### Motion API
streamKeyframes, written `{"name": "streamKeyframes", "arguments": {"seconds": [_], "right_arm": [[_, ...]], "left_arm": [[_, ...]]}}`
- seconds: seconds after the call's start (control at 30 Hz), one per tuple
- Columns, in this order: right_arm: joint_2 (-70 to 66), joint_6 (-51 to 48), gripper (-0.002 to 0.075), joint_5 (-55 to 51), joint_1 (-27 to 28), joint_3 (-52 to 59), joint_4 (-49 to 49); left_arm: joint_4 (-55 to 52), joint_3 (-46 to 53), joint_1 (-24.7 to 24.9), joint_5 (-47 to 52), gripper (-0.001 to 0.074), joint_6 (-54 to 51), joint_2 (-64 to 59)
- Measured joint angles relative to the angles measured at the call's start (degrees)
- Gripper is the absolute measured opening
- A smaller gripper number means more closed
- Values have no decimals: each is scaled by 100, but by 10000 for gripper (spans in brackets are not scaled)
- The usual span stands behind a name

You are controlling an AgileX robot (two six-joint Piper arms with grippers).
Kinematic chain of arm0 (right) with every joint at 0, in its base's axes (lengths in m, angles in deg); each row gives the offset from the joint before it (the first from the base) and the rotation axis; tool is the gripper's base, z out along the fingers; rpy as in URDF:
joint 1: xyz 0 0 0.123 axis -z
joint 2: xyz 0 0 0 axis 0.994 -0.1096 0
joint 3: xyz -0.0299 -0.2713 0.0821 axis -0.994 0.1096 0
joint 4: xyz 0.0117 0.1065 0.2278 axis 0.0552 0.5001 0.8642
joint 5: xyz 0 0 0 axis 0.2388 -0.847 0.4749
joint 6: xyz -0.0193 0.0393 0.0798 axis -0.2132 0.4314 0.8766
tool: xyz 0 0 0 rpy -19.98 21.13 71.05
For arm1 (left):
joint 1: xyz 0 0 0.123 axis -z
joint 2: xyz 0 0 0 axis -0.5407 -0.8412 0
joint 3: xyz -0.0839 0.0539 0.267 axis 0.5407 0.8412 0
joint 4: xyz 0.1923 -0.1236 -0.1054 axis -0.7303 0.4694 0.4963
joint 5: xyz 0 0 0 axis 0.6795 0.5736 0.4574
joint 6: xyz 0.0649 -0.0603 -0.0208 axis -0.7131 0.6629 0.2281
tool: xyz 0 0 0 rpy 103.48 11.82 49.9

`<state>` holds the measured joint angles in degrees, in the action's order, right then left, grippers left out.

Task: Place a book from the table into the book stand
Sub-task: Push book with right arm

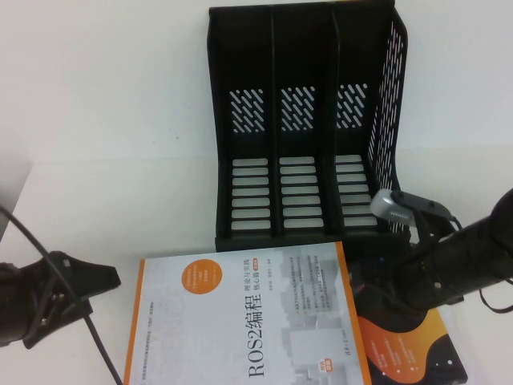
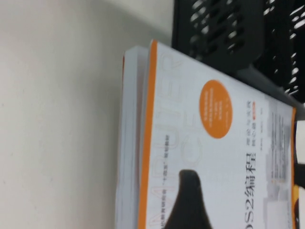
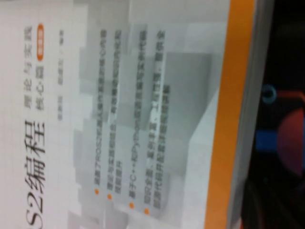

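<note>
A white book with orange borders (image 1: 240, 321) lies face up at the front middle of the table, just in front of the black three-slot book stand (image 1: 304, 120). My left gripper (image 1: 96, 293) is open and sits just off the book's left edge, not touching it. In the left wrist view one dark finger (image 2: 190, 200) shows over the book's cover (image 2: 214, 143), with the stand (image 2: 228, 33) behind. My right gripper (image 1: 365, 281) is low at the book's right edge. The right wrist view shows the cover (image 3: 119, 119) and its orange edge up close.
A dark book with orange and red shapes (image 1: 417, 353) lies under and beside the white book at the front right; it also shows in the right wrist view (image 3: 281, 119). All three slots of the stand hold nothing. Bare white table lies to the left (image 1: 96, 184).
</note>
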<state>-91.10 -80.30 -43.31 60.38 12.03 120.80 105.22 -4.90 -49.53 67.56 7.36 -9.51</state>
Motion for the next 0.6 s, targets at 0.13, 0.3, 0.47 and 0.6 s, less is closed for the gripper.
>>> {"name": "streamKeyframes", "arguments": {"seconds": [0.13,0.3,0.47,0.6], "right_arm": [[-71,-12,2,92,0,-116,0],[-83,-23,2,179,0,-138,0],[-83,-92,2,182,0,-138,0],[-83,-144,2,182,0,-142,0]], "left_arm": [[-110,-209,0,347,489,107,-528],[-112,-504,-294,1051,489,-46,-1379],[343,-659,-1031,1669,489,-531,-2213],[304,-698,-1132,1680,489,-767,-2829]]}}
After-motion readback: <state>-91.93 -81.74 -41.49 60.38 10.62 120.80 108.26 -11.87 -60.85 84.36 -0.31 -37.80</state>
